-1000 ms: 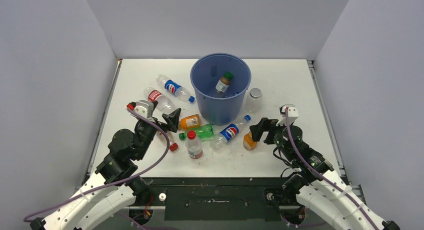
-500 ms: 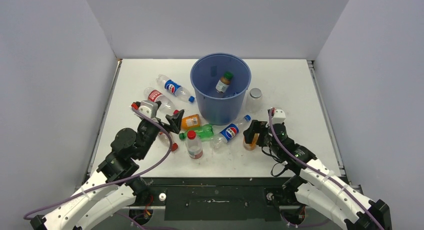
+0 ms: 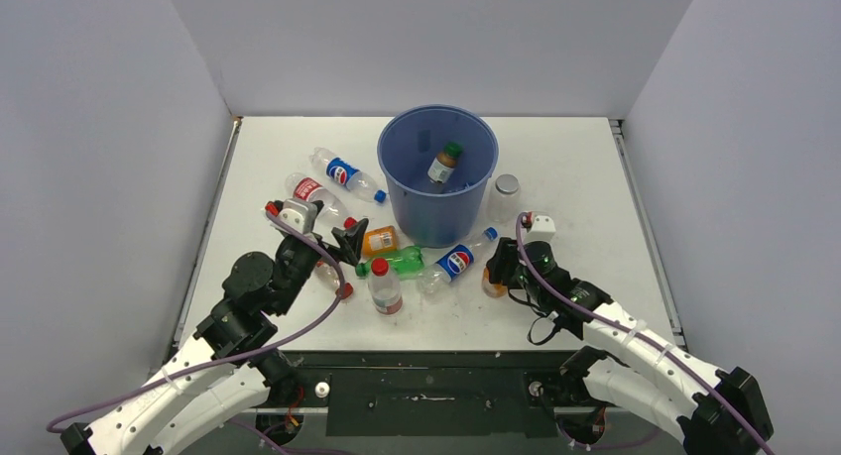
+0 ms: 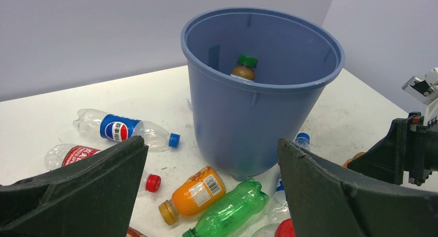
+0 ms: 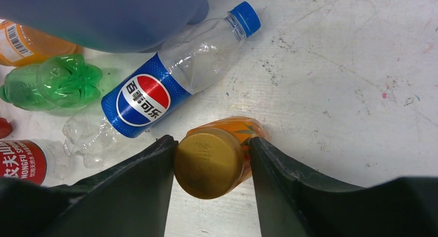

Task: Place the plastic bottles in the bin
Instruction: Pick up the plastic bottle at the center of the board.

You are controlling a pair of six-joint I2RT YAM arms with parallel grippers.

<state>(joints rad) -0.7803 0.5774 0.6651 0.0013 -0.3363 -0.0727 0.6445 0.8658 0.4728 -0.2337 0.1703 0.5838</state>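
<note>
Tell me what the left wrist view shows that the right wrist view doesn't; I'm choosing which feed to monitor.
Only left wrist: the inside of the bin, holding a green-capped bottle, and the open left gripper. Only right wrist: a gold-capped orange bottle standing between the fingers of the right gripper, its cap facing the camera. Both: the bin's outer wall, the green bottle and the lying orange juice bottle.

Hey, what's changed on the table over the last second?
The right end effector came down over the upright orange bottle, fingers now flanking its cap; a firm grip isn't clear. The left end effector shifted slightly, open. The bin and the other bottles stayed put.
</note>
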